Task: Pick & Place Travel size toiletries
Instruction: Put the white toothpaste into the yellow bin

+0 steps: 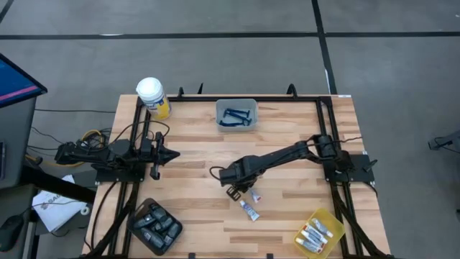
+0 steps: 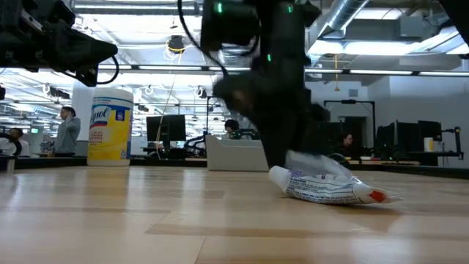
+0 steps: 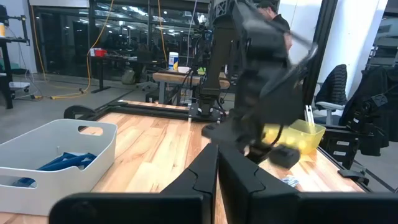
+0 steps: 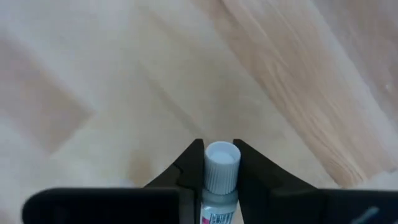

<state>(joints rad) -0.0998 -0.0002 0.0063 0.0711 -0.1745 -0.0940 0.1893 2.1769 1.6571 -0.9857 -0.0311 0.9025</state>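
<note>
Pale planked wooden table [image 1: 194, 151], right gripper [image 4: 217, 163] clamped on white ribbed-cap squeeze tube [image 4: 221, 168], left gripper [image 3: 217, 163] closed empty, yellow Lysol jar [image 2: 110, 126].

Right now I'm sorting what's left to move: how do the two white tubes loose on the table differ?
The tube by the right end effector sits between its closing fingers, cap pointing forward; the other tube lies free on the bare table. The gripped tube is mostly hidden from above; the free one shows full length. Both are small white tubes.
</note>
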